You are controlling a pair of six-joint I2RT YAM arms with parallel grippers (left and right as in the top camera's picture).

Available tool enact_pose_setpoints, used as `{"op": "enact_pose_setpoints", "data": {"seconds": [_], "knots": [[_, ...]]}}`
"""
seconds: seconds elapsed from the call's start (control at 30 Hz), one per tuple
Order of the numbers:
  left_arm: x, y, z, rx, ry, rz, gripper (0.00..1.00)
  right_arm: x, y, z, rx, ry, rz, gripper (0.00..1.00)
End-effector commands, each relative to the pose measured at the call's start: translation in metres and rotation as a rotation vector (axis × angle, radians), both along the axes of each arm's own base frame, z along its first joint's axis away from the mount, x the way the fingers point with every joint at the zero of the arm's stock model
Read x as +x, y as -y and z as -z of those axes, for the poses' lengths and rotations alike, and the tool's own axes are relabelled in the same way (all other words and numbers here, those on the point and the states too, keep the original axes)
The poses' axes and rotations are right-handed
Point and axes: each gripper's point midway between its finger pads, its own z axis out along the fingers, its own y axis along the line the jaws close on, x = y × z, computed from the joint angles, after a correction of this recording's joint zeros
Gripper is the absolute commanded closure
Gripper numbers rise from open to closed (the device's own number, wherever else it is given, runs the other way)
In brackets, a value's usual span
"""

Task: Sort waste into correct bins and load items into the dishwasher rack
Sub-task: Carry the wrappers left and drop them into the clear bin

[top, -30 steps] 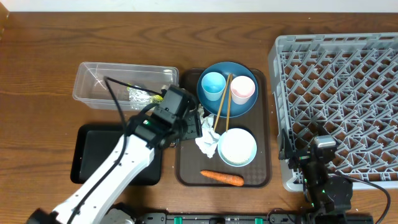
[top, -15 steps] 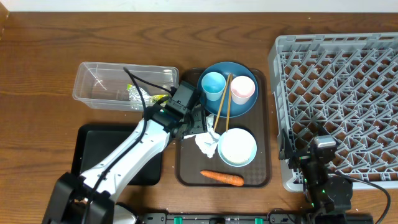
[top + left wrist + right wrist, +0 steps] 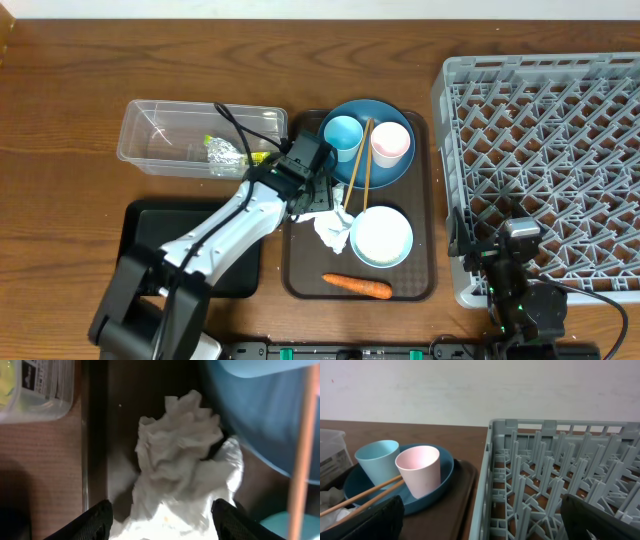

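Napkins (image 3: 330, 225), white and crumpled, lie left of centre on the brown tray (image 3: 300, 272), just beside the bowl (image 3: 382, 237) and below the blue plate (image 3: 365, 110). The left claw (image 3: 165, 520) hangs over them, its fingers (image 3: 97, 520) moderately spread, one on each side of the paper. The right claw (image 3: 480, 525) sits at the lower right by the grey rack (image 3: 550, 150), jaws spread wide. A carrot (image 3: 357, 286) lies along the tray's lower edge. A yellow-green wrapper (image 3: 222, 152) is in the clear tub (image 3: 150, 135) at upper left.
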Motion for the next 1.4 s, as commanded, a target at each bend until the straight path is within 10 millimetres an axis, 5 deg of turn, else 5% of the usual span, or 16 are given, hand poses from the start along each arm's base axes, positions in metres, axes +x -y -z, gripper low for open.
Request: {"op": "enact_pose_setpoints", "data": {"seconds": [0.0, 0.13, 0.27, 0.43, 0.67, 1.0, 1.17, 1.37], "knots": [[0.004, -0.006, 0.01, 0.04, 0.007, -0.007, 0.33, 0.0, -0.002, 0.001, -0.005, -0.003, -0.01, 0.01], [0.008, -0.003, 0.013, 0.034, 0.016, -0.007, 0.34, 0.0, -0.002, 0.001, -0.004, -0.003, -0.01, 0.01], [0.009, -0.003, 0.013, 0.032, 0.018, -0.007, 0.5, 0.0, -0.002, 0.001, -0.005, -0.003, -0.01, 0.01], [0.005, 0.0, 0.015, 0.03, 0.008, 0.005, 0.94, 0.0, -0.002, 0.001, -0.005, -0.003, -0.01, 0.01], [0.005, 0.002, -0.011, 0.008, 0.059, 0.027, 0.94, 0.0, -0.002, 0.001, -0.005, -0.003, -0.01, 0.01], [0.006, -0.006, -0.127, -0.111, 0.361, 0.033, 0.94, 0.0, -0.002, 0.001, -0.004, -0.003, -0.01, 0.01], [0.008, -0.053, -0.167, 0.012, 0.526, -0.105, 0.94, 0.0, -0.002, 0.001, -0.004, -0.003, -0.01, 0.01], [0.02, -0.092, -0.173, 0.072, 0.555, -0.227, 0.94, 0.0, -0.002, 0.001, -0.005, -0.003, -0.01, 0.01]]}}
